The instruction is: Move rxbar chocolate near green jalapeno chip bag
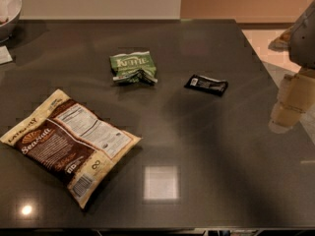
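One tool (284, 113) at dark table (206, 146) edge

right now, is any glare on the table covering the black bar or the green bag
Camera view: no. A square reflection and a small round glint sit low in the frame on the glossy table, clear of the rxbar chocolate and the green jalapeno chip bag. In the same view, the gripper hangs at the right edge, apart from both.

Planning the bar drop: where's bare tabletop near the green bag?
Bare strip between green jalapeno chip bag and rxbar chocolate; wide bare table in front of both. Tan chip bag crowds the front-left. Gripper hangs at the right edge.
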You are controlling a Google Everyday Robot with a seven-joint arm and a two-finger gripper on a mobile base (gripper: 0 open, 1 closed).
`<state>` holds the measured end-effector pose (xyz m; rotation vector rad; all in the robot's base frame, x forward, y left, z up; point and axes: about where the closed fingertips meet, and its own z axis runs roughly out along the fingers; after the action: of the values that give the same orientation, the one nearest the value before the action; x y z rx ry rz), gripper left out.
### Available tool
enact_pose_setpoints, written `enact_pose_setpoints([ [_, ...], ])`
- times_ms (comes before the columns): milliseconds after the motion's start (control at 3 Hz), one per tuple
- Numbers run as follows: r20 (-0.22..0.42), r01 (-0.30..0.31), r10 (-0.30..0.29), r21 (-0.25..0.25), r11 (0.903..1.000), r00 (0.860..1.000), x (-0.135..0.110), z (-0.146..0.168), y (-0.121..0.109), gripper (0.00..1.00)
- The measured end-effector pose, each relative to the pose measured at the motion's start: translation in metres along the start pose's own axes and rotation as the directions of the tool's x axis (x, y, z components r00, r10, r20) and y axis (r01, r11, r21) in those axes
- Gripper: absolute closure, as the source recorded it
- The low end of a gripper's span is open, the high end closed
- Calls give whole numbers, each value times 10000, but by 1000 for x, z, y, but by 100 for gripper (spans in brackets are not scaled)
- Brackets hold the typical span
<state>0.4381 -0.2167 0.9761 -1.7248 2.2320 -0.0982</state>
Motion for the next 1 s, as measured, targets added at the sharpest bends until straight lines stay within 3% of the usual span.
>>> enact_pose_setpoints([
  [667,1,0,0,2,10000,10000,0,0,0,0],
  [1000,276,80,-73,-258,9996,9996,-8,17,-26,0],
])
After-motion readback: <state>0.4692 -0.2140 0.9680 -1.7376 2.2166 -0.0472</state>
